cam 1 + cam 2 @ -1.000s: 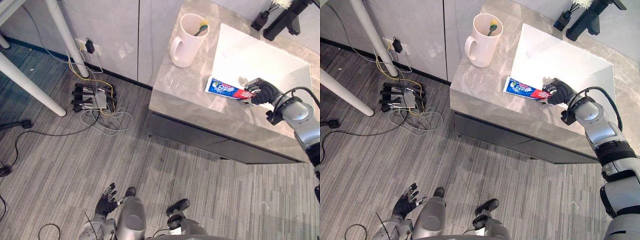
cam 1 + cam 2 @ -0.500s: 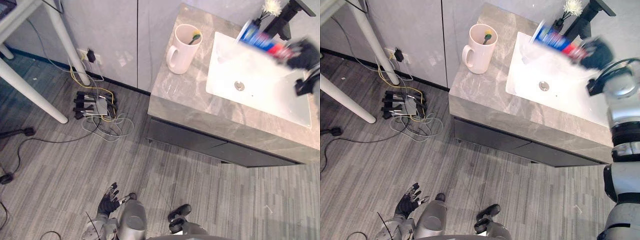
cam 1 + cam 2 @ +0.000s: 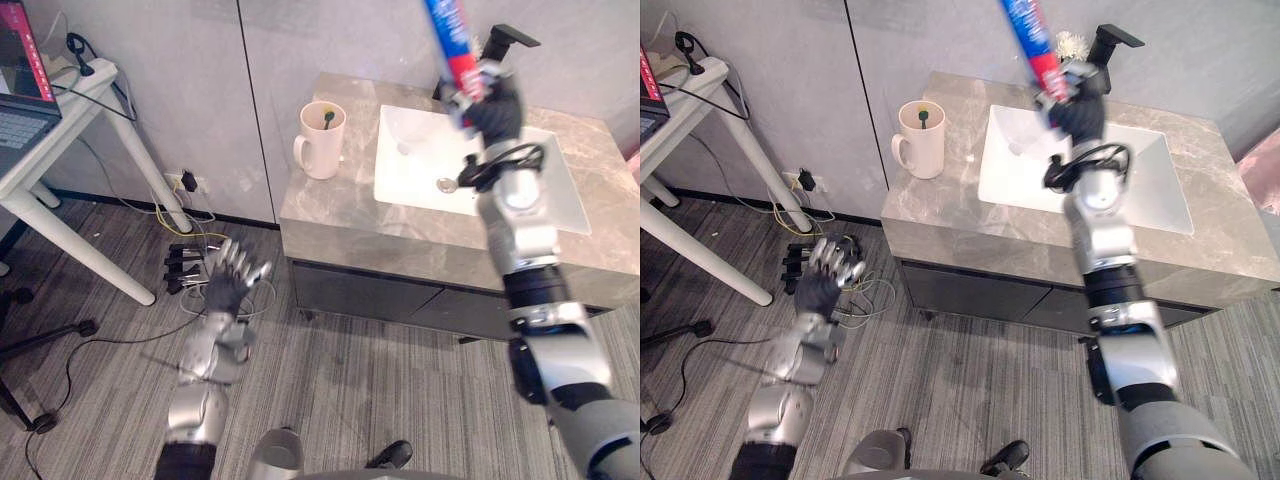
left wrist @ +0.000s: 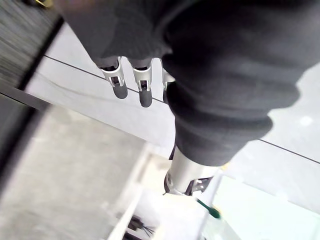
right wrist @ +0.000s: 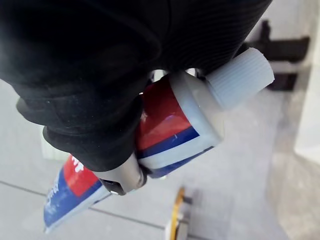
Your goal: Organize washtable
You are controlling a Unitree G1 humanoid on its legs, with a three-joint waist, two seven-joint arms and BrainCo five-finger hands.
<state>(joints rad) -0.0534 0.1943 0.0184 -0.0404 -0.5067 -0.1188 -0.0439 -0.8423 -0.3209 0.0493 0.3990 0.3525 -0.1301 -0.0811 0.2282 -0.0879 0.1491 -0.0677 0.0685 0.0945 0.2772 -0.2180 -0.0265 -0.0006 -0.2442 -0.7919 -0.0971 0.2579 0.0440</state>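
Note:
My right hand (image 3: 494,105) is raised above the white sink (image 3: 520,190) and is shut on a red, white and blue toothpaste tube (image 3: 449,40) that stands nearly upright, cap end down. Up close the tube (image 5: 170,125) shows its white cap past my curled fingers. A cream mug (image 3: 319,140) with a toothbrush in it stands on the grey stone washtable (image 3: 350,215) at the far left corner. My left hand (image 3: 230,280) hangs open over the floor, left of the washtable.
A black tap (image 3: 505,40) rises behind the sink. A white desk (image 3: 60,150) with a laptop stands at the left. A power strip and loose cables (image 3: 185,270) lie on the floor by the wall.
The camera has pulled back and up. My right hand has carried the toothpaste from the sink's front edge up into the air and turned it upright. My left hand rose.

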